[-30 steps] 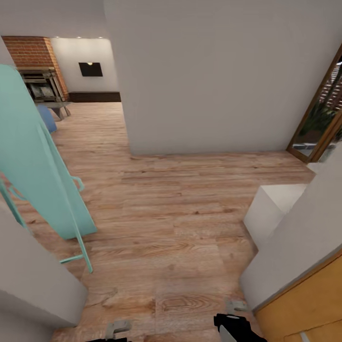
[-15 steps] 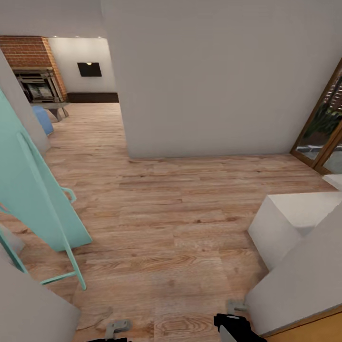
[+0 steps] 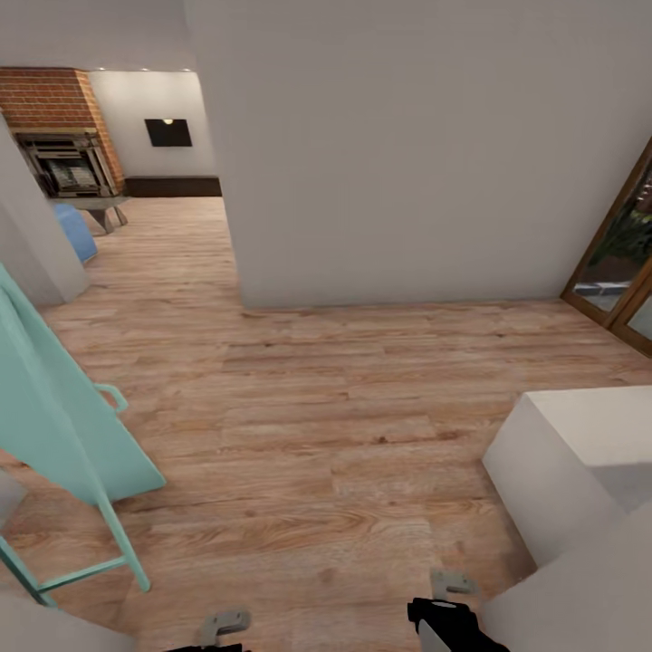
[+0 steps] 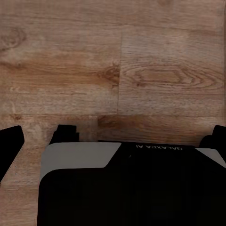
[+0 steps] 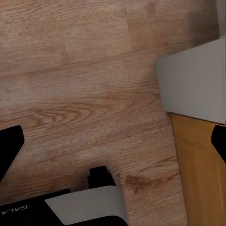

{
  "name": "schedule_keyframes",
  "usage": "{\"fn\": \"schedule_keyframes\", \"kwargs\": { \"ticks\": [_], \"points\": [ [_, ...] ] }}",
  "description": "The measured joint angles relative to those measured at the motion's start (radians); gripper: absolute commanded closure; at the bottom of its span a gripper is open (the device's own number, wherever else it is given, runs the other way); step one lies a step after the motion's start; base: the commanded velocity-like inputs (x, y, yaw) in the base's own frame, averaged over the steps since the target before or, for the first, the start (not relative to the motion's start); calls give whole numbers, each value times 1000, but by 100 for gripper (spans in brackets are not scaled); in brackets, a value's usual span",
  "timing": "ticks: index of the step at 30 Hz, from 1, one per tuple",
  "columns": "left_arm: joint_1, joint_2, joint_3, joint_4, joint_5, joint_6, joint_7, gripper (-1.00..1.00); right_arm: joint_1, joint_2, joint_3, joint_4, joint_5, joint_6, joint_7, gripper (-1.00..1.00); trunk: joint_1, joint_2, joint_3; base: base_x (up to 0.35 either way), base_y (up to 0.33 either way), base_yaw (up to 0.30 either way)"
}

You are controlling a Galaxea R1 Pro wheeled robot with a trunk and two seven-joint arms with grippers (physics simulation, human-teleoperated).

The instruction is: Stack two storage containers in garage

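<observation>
The two storage containers are out of view, and so are the garage and its dark floor. Light wood planks (image 3: 317, 389) of a passage lie under me, leading back toward the living room. My left gripper (image 4: 113, 141) points down at the planks, open, its black fingertips (image 4: 10, 146) far apart with nothing between them. My right gripper (image 5: 113, 141) is open too and holds nothing, with its fingertips (image 5: 9, 147) at the picture's two sides. Part of the right arm (image 3: 448, 625) shows at the head view's lower edge.
A teal folding frame (image 3: 63, 407) leans at the left. A white wall corner (image 3: 362, 181) stands ahead, a white block (image 3: 580, 453) at the right, wood-framed glass doors (image 3: 625, 263) behind it. Far left are a brick fireplace (image 3: 63, 136) and a blue seat (image 3: 72, 231). A yellow wooden panel (image 5: 197, 174) lies near the right gripper.
The whole head view has shifted, so the camera moved: the teal frame slid left and down, the white block grew, and the yellow panel left the picture. Both grippers stay as they were.
</observation>
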State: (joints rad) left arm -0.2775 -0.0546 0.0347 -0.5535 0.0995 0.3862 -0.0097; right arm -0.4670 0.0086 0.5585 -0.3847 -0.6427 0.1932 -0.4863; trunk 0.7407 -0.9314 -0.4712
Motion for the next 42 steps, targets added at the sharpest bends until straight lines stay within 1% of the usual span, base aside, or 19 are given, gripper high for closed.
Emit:
{"fn": "schedule_keyframes", "kwargs": {
  "ticks": [34,42],
  "points": [
    [0,0,0,0,0,0,0,-100,0,0,-1,0,0,0,0,-100,0,0,0,326,0,0],
    [0,0,0,0,0,0,0,-100,0,0,0,0,0,0,0,-100,0,0,0,326,0,60]
  ]
}}
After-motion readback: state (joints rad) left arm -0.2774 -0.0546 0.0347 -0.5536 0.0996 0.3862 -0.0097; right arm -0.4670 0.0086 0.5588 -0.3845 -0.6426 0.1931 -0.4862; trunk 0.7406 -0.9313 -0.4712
